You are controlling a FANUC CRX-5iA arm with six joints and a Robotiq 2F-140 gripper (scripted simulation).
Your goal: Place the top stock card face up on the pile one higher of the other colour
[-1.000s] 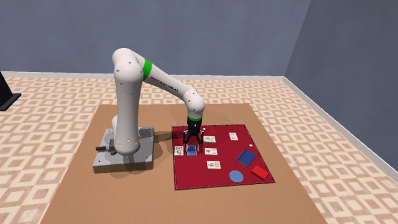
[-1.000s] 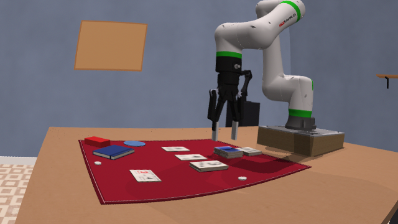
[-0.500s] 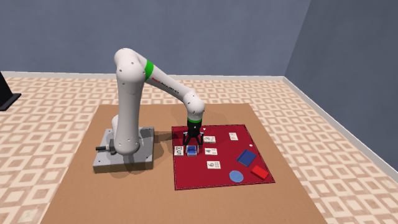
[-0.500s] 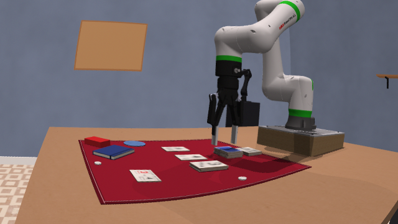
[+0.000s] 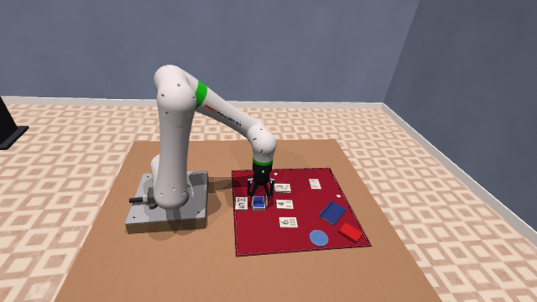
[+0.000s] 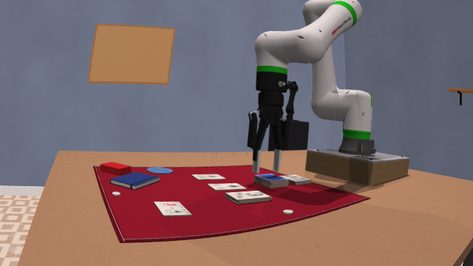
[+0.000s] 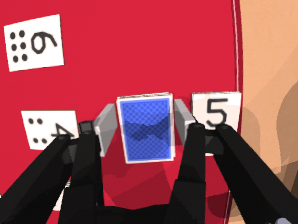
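The face-down stock (image 5: 258,204) (image 6: 271,181) (image 7: 147,145) is a thick stack with a blue-backed top card. My gripper (image 5: 259,200) (image 6: 266,171) (image 7: 145,112) is partly open and empty, pointing down just above the stock, a fingertip toward each long side. The waste, a black 5 (image 5: 241,204) (image 6: 297,179) (image 7: 216,111), lies beside the stock. Face-up piles show a black 3 (image 5: 283,188) (image 6: 247,196), a black 4 (image 5: 284,204) (image 6: 226,186) (image 7: 37,131), a black 6 (image 5: 288,222) (image 6: 208,176) (image 7: 35,45) and a red card (image 5: 315,184) (image 6: 172,208) whose number is unclear.
On the red cloth (image 5: 260,239) (image 6: 207,225) (image 7: 150,40) lie a blue book (image 5: 332,212) (image 6: 135,180), a red block (image 5: 351,232) (image 6: 115,168), a blue disc (image 5: 319,237) (image 6: 160,170) and two small white pieces, one (image 5: 338,195) (image 6: 116,193) near the book, the other (image 5: 275,174) (image 6: 287,211) near the 3.
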